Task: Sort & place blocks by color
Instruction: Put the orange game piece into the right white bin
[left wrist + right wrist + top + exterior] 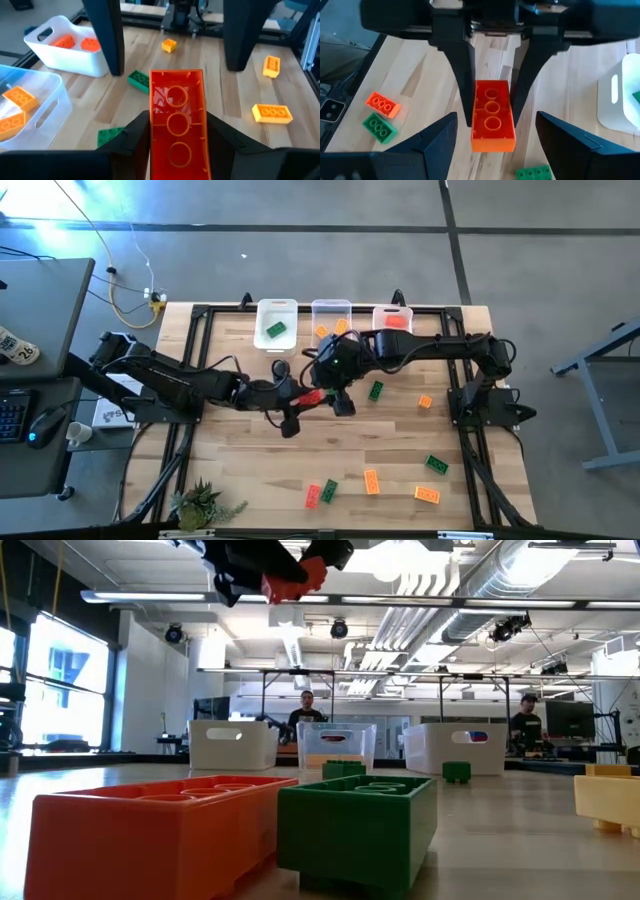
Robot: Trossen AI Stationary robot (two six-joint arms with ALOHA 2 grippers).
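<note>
Red brick (176, 120): pinched by its long sides in the left gripper (303, 400), lifted clear of the table (240, 460), just off centre toward 10 o'clock.
Right gripper (338, 392): fingers spread wide and empty, facing the brick from the 3 o'clock side, its tips flanking the brick.
Step in hand: judged a hand-over of the red brick, left arm to right.
Next move calls for: right fingers closing on the brick's free end before the left lets go, then a carry to the red bin (392, 311) at 1 o'clock.
Bins: three along the 12 o'clock edge.
Green bin (277, 307): one brick.
Orange bin (331, 305): two bricks.
Red bin: two bricks, per the left wrist view.
Loose green bricks (376, 390): four, at 3, 5 and 6 o'clock and near the centre.
Loose orange bricks (427, 495): three, at 3, 5 and 6 o'clock.
Loose red brick (312, 496): one, at 6 o'clock, touching a green one.
</note>
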